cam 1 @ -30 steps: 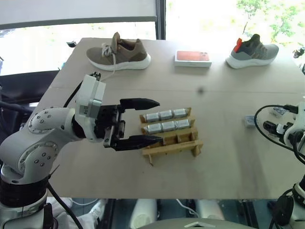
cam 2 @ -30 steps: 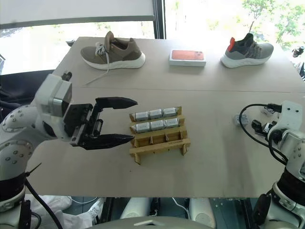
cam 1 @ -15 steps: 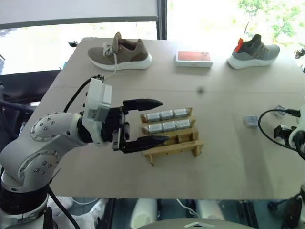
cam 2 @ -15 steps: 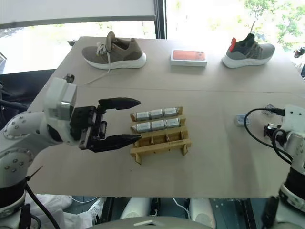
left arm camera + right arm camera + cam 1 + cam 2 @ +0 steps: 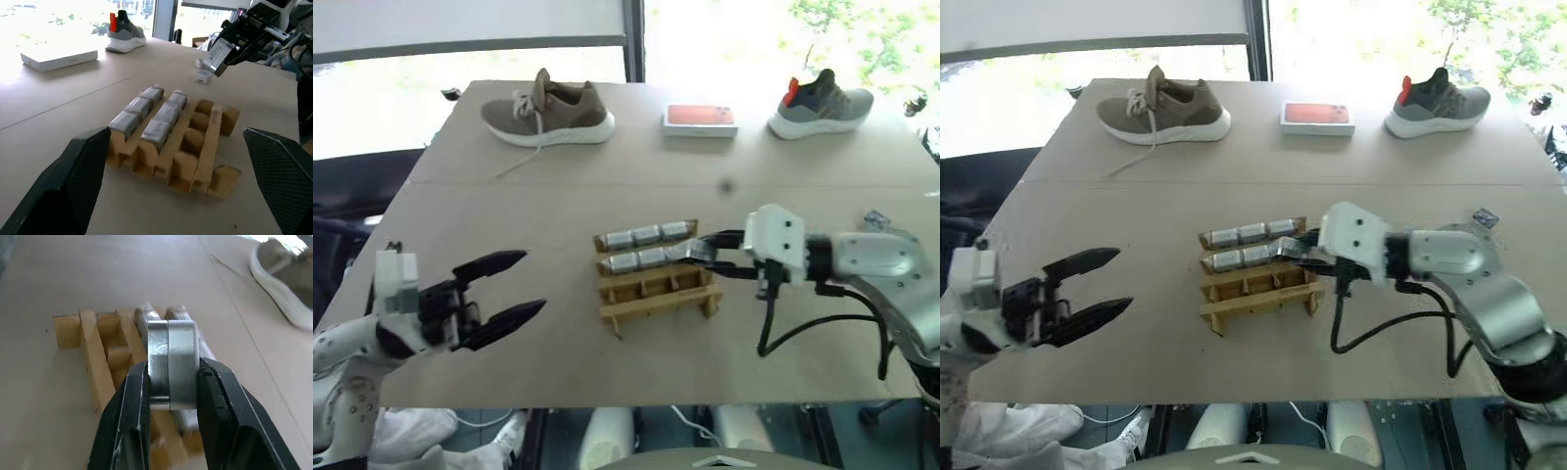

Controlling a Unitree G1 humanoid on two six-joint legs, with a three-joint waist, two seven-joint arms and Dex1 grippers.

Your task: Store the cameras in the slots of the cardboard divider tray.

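Working from the cardboard divider tray [image 5: 655,276] as our landmark, we start at its left; there our left gripper [image 5: 501,288] hangs well apart from the tray, level, its two black fingers spread wide with nothing between them; it points toward the tray's left end. On the tray itself, six cameras [image 5: 644,247] fill the far and middle rows, three to a row; the near row's three slots [image 5: 194,143] stand empty. At the tray's right end our right gripper [image 5: 1295,249] reaches in over the middle row, its jaws clamped on a silver-grey camera [image 5: 172,364]; the wrist view shows the pads pressing its two broad faces, with the block standing upright between them; the tray lies just below and ahead of it. Further right of the tray, near the table's edge, small pieces [image 5: 875,219] lie too small to name. We judge the right arm far the nearer to the open slots; the held camera hangs over the filled middle row, so the move ahead would bring it toward the empty near row, its long side along the row, before lowering.
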